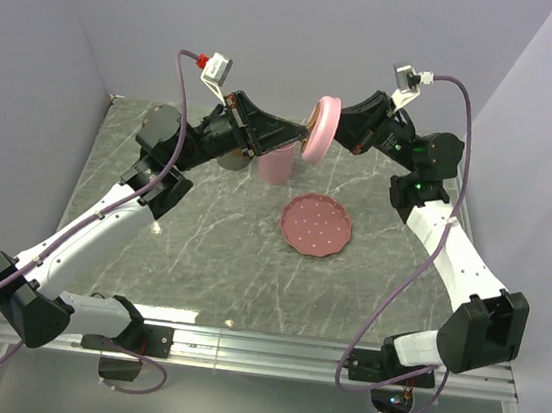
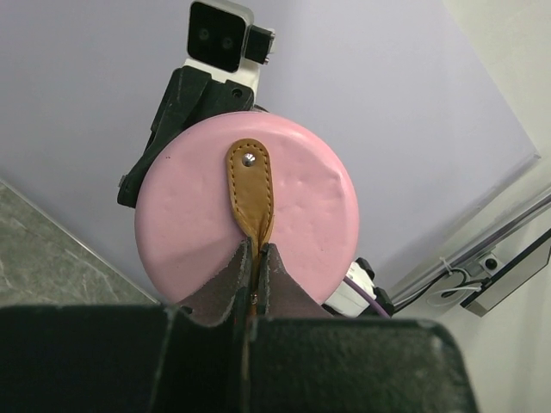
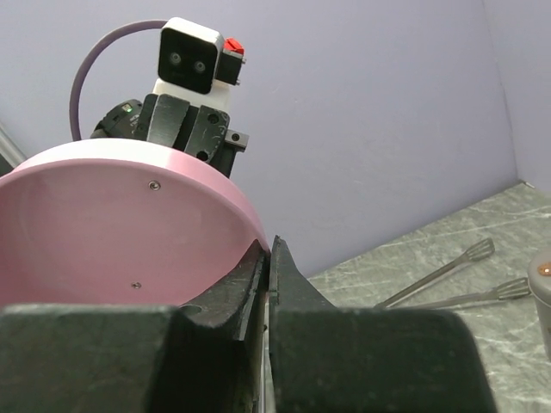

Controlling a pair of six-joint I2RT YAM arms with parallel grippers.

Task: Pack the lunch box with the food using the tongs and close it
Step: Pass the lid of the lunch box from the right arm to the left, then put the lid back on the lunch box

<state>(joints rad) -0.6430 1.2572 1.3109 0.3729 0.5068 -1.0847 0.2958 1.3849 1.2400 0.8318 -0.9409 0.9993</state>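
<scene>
No writing, brand, number or sign can be read in any view. The pink lunch box lid (image 2: 189, 224), its tan leather tab (image 2: 250, 189) running toward the lid's 6 o'clock edge, and the pink plate (image 1: 316, 224) on the bench (image 1: 200, 248) carry no lettering.

**Left wrist view:** The lower end of the leather tab (image 2: 251, 189) is lost between the left fingers (image 2: 225, 280). The bottom edge of the lid (image 2: 189, 232) is masked by the black gripper body.

**Right wrist view:**
- The lid runs off the left edge.
- The near ends of the tongs (image 3: 439, 277) pass out of sight behind the right fingers (image 3: 288, 284).
- A grey cup (image 3: 542, 301) is cut by the right edge.

**Top view:** The top of the pink lunch box (image 1: 276, 166) is screened by the lid and the left arm. A grey object (image 1: 229, 161) behind that arm cannot be identified.
</scene>
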